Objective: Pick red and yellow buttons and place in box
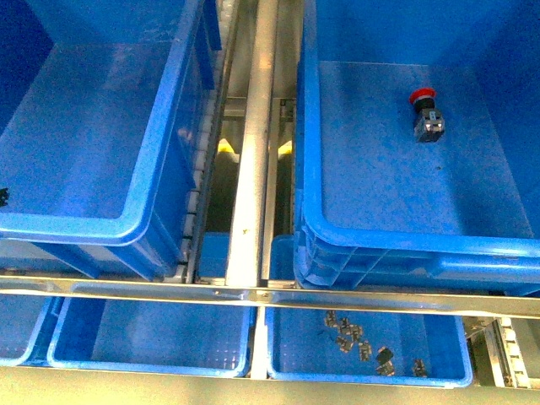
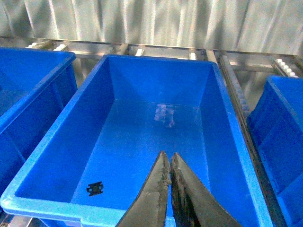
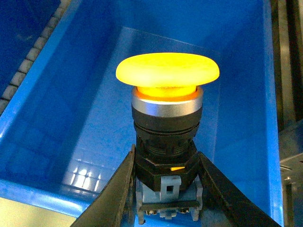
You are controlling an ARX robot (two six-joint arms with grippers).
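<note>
One button placed, one in hand. Red button (image 1: 425, 112) lies on the floor of the large blue crate (image 1: 380, 232). Right gripper (image 3: 165, 189) fingers clamp the yellow button (image 3: 167, 111) by its body above a blue bin; release remains. Left gripper (image 2: 169, 176) fingers pressed together, empty.

The left tool (image 2: 169, 177), its tips pressed together, hangs over a deep blue crate (image 2: 57, 142); a small black clip (image 2: 95, 188) lies on the crate's floor near its front rim.
</note>
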